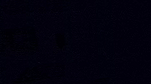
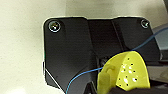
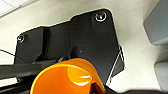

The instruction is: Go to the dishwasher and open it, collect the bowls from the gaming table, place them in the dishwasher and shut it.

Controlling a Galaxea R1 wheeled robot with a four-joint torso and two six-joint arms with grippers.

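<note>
The head view is black and nothing can be made out in it. In the left wrist view a yellow bowl (image 2: 127, 71) with small holes stands on edge over my dark base, close below the wrist, and my left gripper (image 2: 117, 86) is shut on its rim. In the right wrist view an orange bowl (image 3: 67, 80) hangs tilted with its hollow facing the camera, and my right gripper (image 3: 82, 88) is shut on it. The dishwasher and the gaming table are out of view.
A pale speckled floor (image 2: 22, 50) lies under both wrists. Grey furniture parts (image 3: 157, 22) stand at one side of the right wrist view. A thin blue cable (image 2: 82, 74) runs across my dark base below the left wrist.
</note>
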